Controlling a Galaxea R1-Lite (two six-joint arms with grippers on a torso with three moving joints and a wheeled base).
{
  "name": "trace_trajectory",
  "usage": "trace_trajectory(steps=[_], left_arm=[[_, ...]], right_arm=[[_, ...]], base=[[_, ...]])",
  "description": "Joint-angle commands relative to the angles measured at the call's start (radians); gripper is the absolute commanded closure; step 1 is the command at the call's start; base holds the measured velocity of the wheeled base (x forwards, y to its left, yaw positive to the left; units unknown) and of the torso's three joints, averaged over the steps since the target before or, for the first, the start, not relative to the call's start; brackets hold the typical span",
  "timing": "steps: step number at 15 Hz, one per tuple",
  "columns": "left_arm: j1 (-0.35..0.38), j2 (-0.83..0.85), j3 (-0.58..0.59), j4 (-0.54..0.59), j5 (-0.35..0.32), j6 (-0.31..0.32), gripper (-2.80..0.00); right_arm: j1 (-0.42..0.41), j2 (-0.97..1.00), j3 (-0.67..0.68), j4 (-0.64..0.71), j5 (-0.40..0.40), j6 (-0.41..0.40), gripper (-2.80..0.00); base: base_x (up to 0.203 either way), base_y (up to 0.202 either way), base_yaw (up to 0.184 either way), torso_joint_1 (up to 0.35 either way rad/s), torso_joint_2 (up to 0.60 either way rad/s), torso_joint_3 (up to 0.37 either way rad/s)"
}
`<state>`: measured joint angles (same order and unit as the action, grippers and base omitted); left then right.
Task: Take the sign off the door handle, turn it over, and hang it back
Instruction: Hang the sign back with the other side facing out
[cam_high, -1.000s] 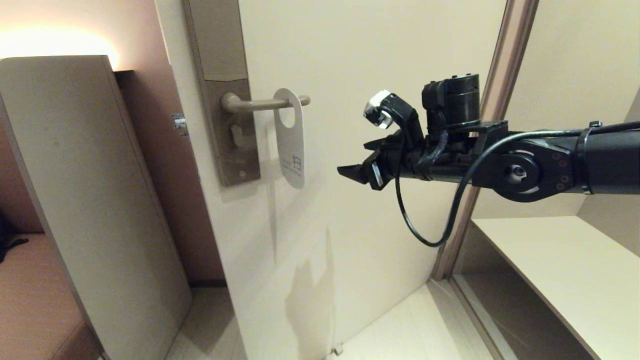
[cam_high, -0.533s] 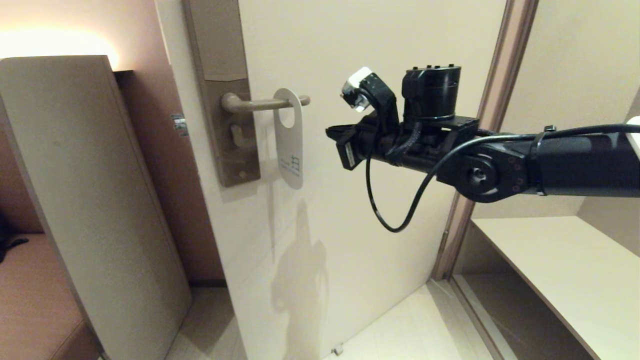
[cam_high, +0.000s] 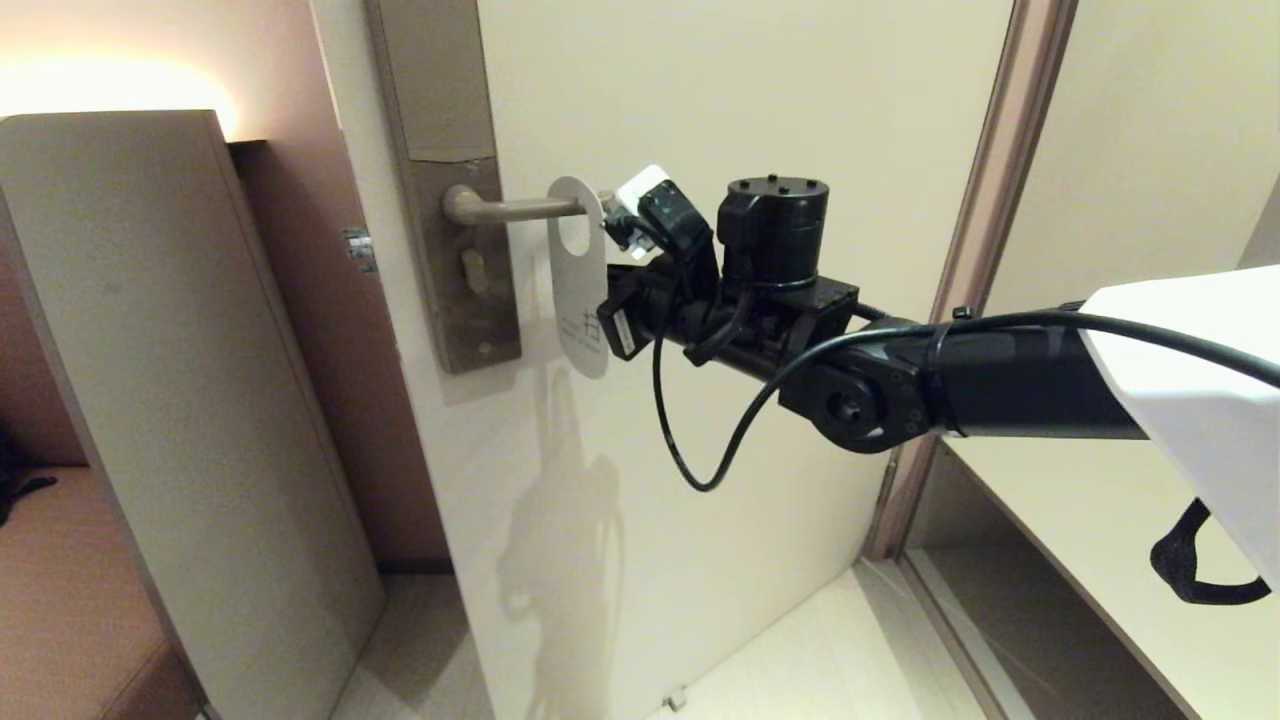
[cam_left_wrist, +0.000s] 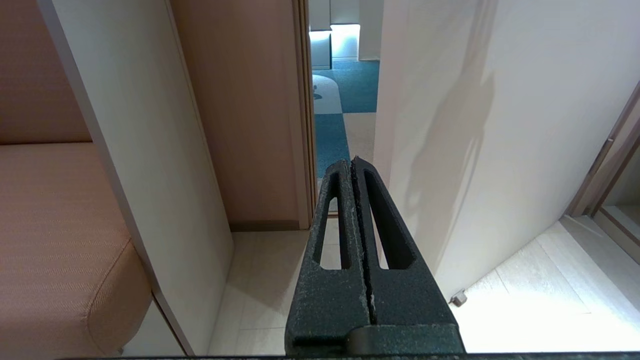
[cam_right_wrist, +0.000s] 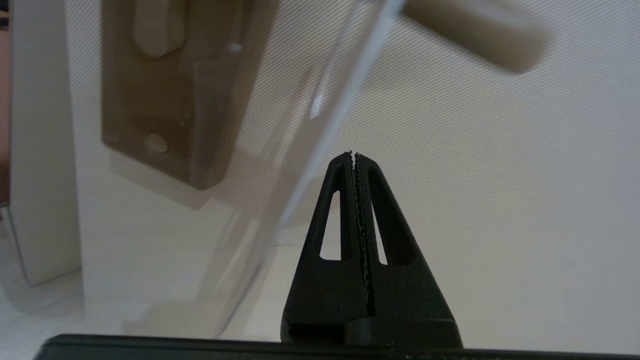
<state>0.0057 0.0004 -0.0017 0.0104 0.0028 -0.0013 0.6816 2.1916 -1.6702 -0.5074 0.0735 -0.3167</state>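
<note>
Since the earlier frame the right gripper (cam_high: 610, 325) had travelled toward the door handle (cam_high: 515, 208) and had brought its spread fingers (cam_right_wrist: 345, 200) together, so that they were pressed flat on each other with nothing between them. The sign (cam_high: 578, 275) hung from the door handle with its white face outward and its long axis pointing down, and its long side edge was just beside the right fingertips, on their handle side. The left gripper (cam_left_wrist: 353, 167), also pressed shut, stayed parked well below the door handle, so the right arm was clearly the nearer one for the grasp.
</note>
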Motion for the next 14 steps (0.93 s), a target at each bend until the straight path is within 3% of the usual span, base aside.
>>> trace_trajectory(steps=[1,14], left_arm=[[0.0,0.0,0.0,0.0,0.0,0.0,0.0],[0.0,0.0,0.0,0.0,0.0,0.0,0.0]], right_arm=[[0.006,0.011,0.003,-0.003,0.0,-0.002,0.0],[0.06,0.002,0.004,-0.002,-0.003,0.0,0.0]], base=[[0.0,0.0,0.0,0.0,0.0,0.0],[0.0,0.0,0.0,0.0,0.0,0.0]])
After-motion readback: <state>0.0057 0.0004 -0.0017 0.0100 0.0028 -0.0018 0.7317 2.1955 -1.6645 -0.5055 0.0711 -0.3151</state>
